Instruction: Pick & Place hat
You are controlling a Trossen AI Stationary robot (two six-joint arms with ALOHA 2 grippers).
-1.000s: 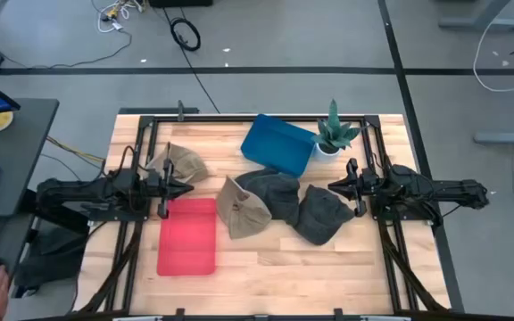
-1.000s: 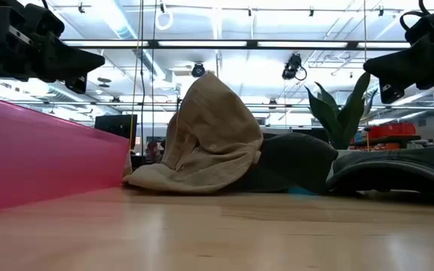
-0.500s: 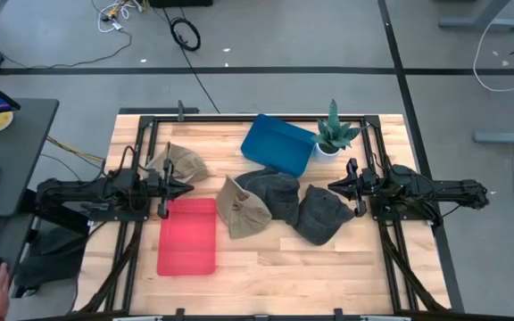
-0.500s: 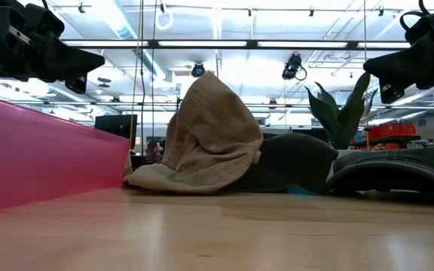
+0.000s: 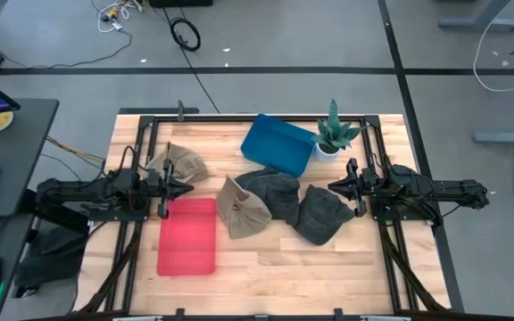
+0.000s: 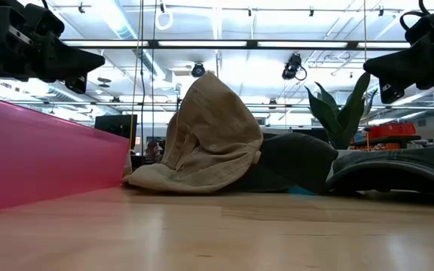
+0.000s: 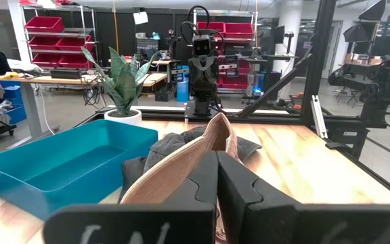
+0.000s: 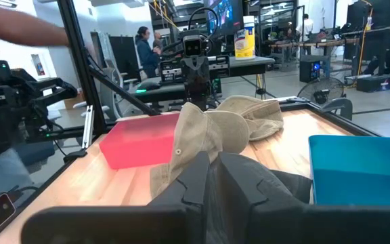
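Holding both sets of jaws pressed together, pinching nothing: left gripper (image 5: 169, 189) and right gripper (image 5: 335, 187) hovering above the table (image 5: 266, 259), facing each other across the pile. Not moving at all over the last second; hats, bins and arms all sitting exactly as before. Only noticing a person's hand, earlier at the desk edge far behind the left arm, no longer showing.

Lying just beyond the left jaws and off to one side: a tan hat (image 5: 181, 163). Sitting right below and ahead of those jaws: the red tray (image 5: 187, 236). Resting between the two grippers: a second tan hat (image 5: 242, 209), touching a dark hat (image 5: 275, 192). Lying just under the right jaws: another dark hat (image 5: 322, 214). Standing to the side of the right jaws: the blue bin (image 5: 277, 144) and a potted plant (image 5: 333, 134).

Judging the task as not yet begun: still needing to open, descend and grasp a hat.
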